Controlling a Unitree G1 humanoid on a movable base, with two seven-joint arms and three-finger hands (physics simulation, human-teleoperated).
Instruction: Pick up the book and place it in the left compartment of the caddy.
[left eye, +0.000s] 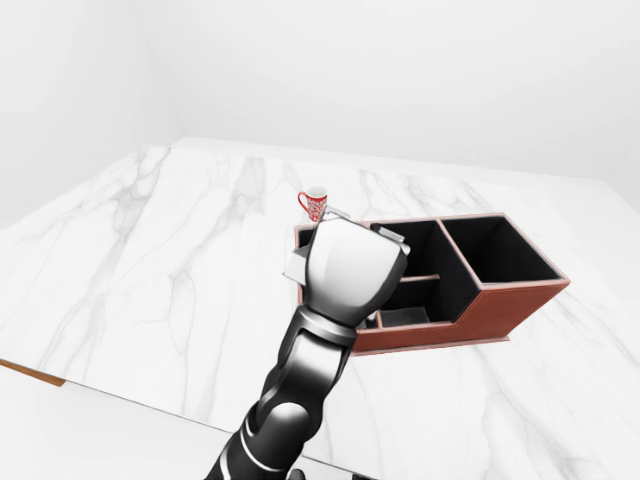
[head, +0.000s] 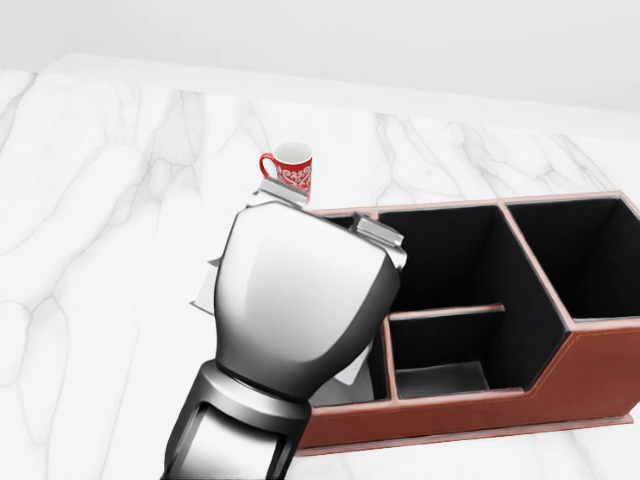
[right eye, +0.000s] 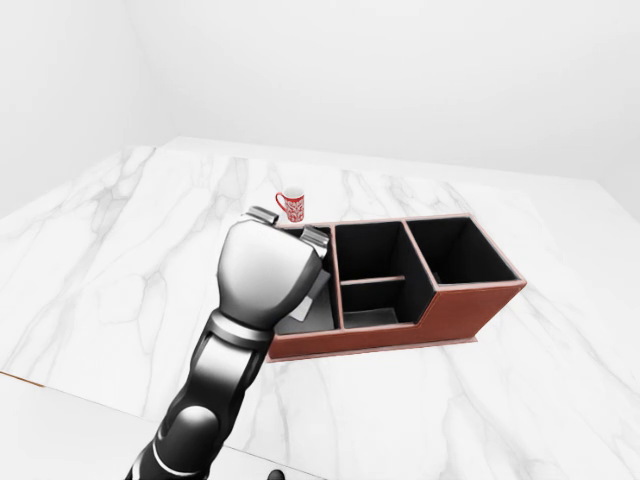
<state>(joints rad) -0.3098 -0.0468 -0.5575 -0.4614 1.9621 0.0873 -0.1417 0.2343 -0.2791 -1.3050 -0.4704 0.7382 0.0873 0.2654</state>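
**Left hand over the caddy's left compartment**

Left-eye view: left hand is hanging over the left end of the brown caddy, which is sitting on the marble counter. A pale grey book edge is peeking out at the hand's left side.

Head view: the hand's shell is blocking most of the left compartment; fingertips are showing at its far edge (grip cannot be told). The book is showing as a pale sliver left of the hand. Red patterned mug is standing just beyond the caddy.

Right-eye view: a pale corner is showing inside the left compartment, below the hand.
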